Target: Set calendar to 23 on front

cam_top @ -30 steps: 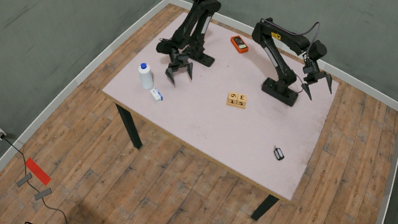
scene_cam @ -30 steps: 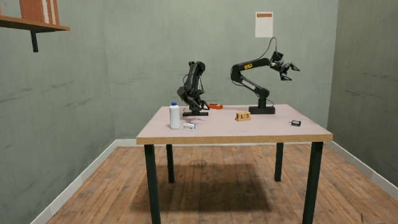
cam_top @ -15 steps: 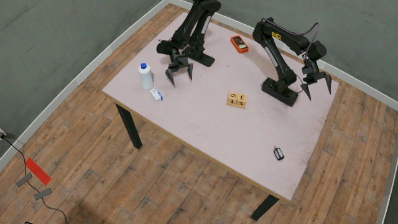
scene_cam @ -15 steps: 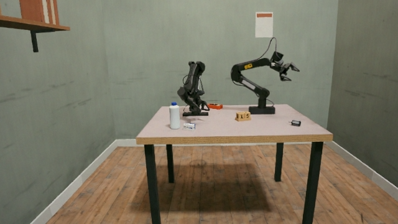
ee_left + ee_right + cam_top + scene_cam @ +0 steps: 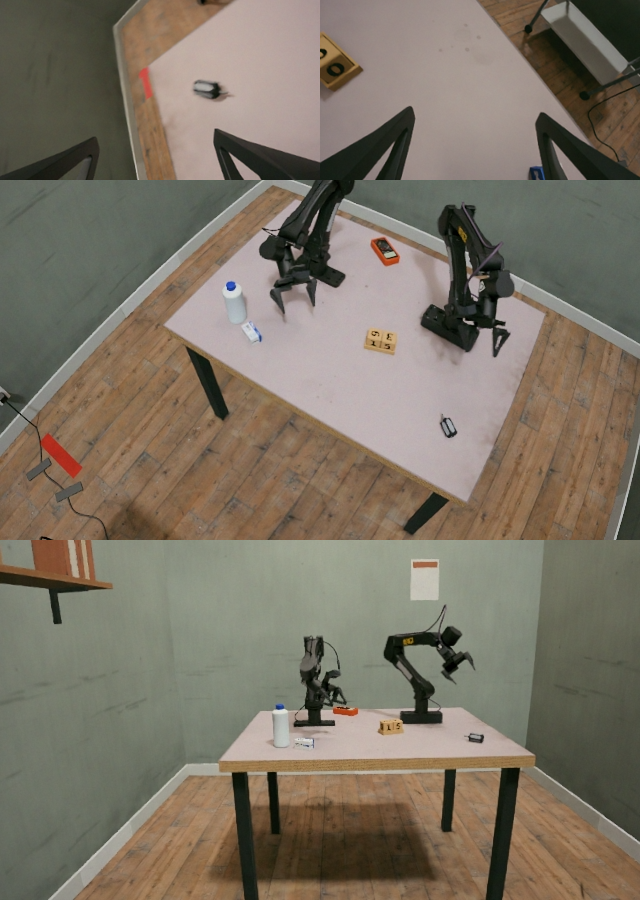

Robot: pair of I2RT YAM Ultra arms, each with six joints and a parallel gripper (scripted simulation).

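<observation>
Calendar [image 5: 381, 342] [image 5: 390, 727] [image 5: 336, 69] well apart from left pincer [image 5: 501, 344] [image 5: 464, 676] [image 5: 156, 134], right pincer [image 5: 299, 309] [image 5: 338, 703] [image 5: 476, 111]; both released, spread wide.

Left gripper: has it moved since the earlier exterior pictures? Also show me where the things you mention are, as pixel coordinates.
Yes. The left gripper [image 5: 501, 345] [image 5: 465, 677] [image 5: 155, 140] is lower in the exterior view, farther below the wall sheet [image 5: 425, 582].
</observation>
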